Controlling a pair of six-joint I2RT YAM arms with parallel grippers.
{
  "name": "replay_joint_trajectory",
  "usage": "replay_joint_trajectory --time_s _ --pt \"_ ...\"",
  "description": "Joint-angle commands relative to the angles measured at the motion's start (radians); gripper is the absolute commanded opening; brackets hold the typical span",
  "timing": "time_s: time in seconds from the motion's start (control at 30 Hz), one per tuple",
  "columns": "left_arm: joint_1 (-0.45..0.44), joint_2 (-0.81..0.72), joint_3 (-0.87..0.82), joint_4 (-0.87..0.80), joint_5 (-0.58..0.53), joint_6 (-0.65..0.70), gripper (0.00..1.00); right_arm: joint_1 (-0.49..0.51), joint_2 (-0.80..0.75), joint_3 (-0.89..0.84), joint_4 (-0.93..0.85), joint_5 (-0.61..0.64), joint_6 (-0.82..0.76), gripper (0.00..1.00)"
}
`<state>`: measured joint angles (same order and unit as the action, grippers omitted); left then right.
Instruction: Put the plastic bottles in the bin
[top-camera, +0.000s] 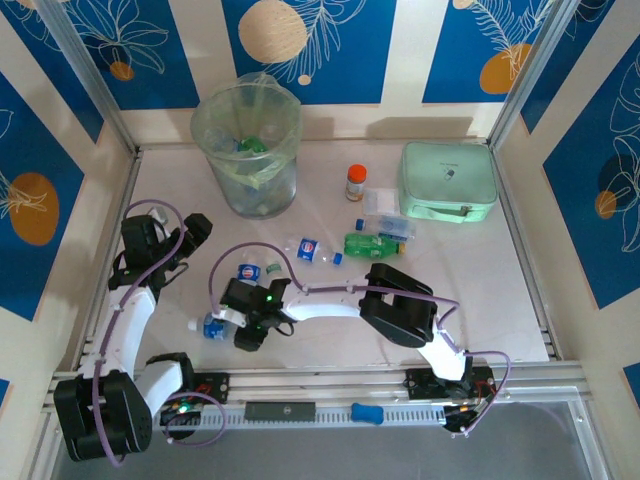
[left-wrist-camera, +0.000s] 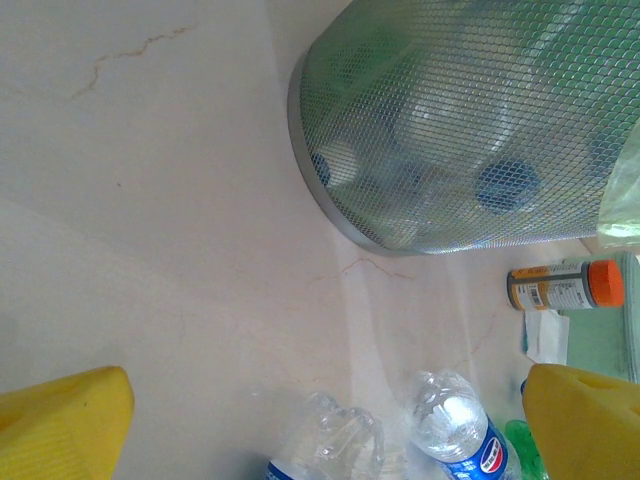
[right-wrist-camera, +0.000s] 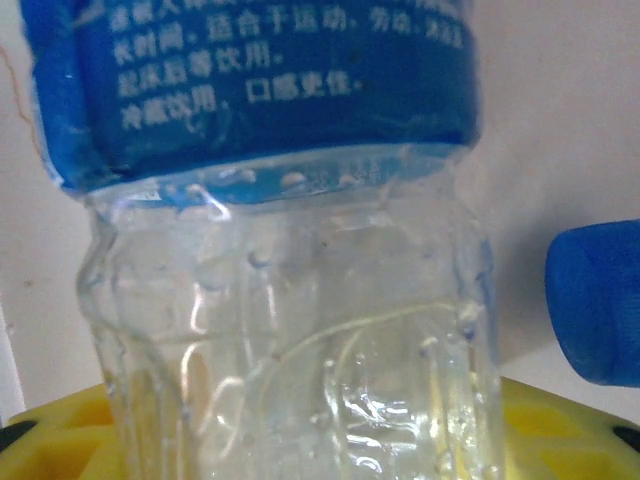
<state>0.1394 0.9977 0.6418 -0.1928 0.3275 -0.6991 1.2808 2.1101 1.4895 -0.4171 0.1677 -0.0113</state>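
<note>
The bench (top-camera: 480, 300) carries the bin (top-camera: 247, 150), and a mint case (top-camera: 448, 180) sits well to the bin's right. The left pincer (left-wrist-camera: 325, 400), nearer than the bin and to its left, stands wide apart and holds nothing. The right pincer (top-camera: 245, 328), directly nearer than the bin, straddles a blue-labelled bottle (right-wrist-camera: 290, 300); it is clamped. Some bottles (top-camera: 248, 146) lie inside the bin. A clear bottle (top-camera: 308, 248) and a green bottle (top-camera: 372, 243) lie nearer than the bin, to its right. An orange-capped jar (top-camera: 356, 182) stands beside the bin's right.
</note>
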Motion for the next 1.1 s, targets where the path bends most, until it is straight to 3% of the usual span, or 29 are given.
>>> replay_joint_trajectory --time_s 0.0,0.33,0.63,0.8,1.07 --pt "0.016 -0.014 0.011 0.020 0.023 0.003 0.99 0.003 -0.062 -0.030 0.046 -0.058 0.002 0.52" --pt "0.015 -0.060 0.083 0.077 0.160 -0.044 0.99 -0.132 -0.238 -0.108 0.082 -0.179 0.150 0.50" --pt "-0.049 -0.131 0.073 0.221 0.216 -0.156 1.00 -0.340 -0.364 -0.138 0.038 -0.237 0.397 0.48" --pt "-0.181 -0.131 0.038 0.321 0.164 -0.220 1.00 -0.408 -0.406 -0.162 0.077 -0.267 0.500 0.48" --pt "-0.395 -0.052 -0.012 0.428 0.026 -0.268 1.00 -0.418 -0.445 -0.199 0.147 -0.274 0.531 0.48"
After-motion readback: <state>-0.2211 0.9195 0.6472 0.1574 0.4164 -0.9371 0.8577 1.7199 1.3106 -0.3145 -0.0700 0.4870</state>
